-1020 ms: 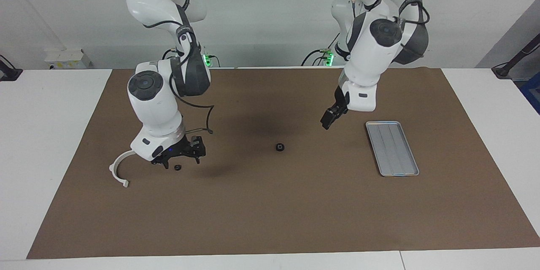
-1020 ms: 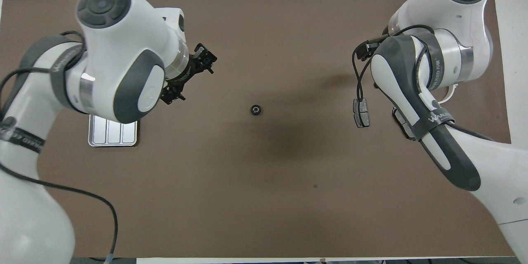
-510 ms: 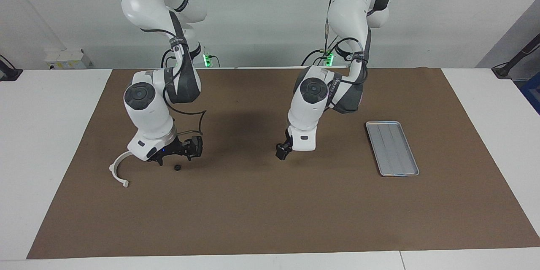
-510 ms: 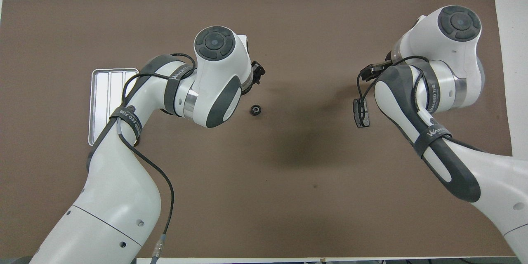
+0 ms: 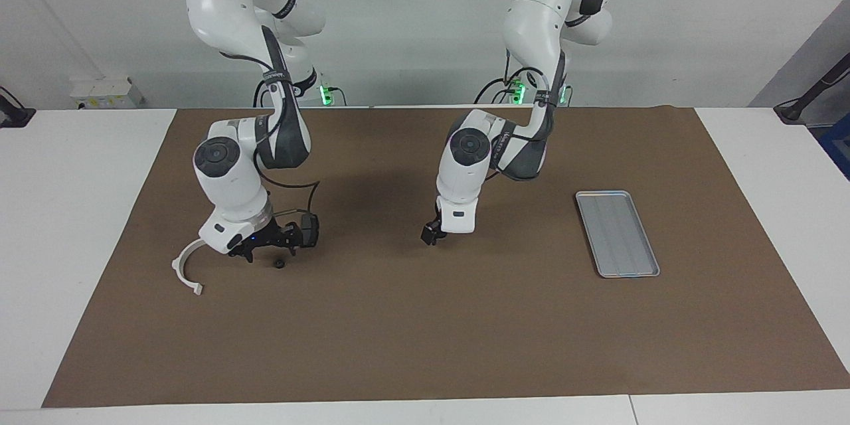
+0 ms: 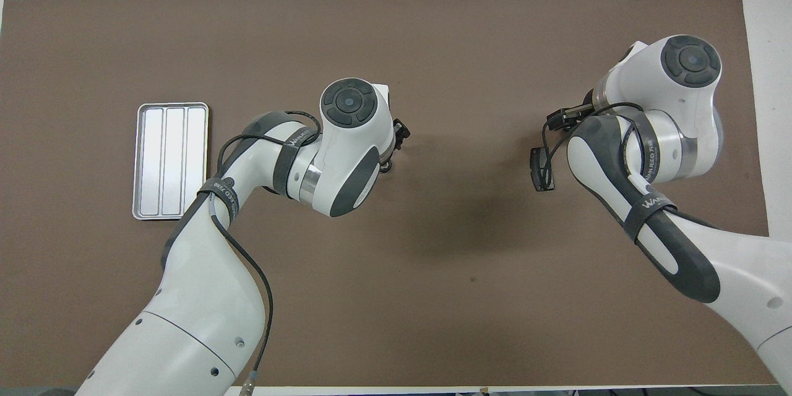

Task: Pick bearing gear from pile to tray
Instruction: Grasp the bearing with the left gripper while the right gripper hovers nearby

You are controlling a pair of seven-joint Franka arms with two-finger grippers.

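The bearing gear is hidden in both views; my left gripper (image 5: 429,237) has come down to the mat at the table's middle, where it lay, and the left hand (image 6: 356,136) covers that spot from above. The gripper stands open. The silver ridged tray (image 5: 617,234) (image 6: 171,161) lies bare toward the left arm's end. At the pile, my right gripper (image 5: 272,254) hangs low and open. Just below its fingers lies a small black ring (image 5: 279,264), and the white half-ring bracket (image 5: 186,267) is beside them.
One dark grey plate (image 6: 541,168) of the pile shows beside the right forearm in the overhead view. A brown mat (image 5: 425,345) covers the table top, with white table edges around it.
The left arm swung from beside the tray to the table's middle and lowered onto the gear's spot, covering the gear. The right gripper sank over the pile.
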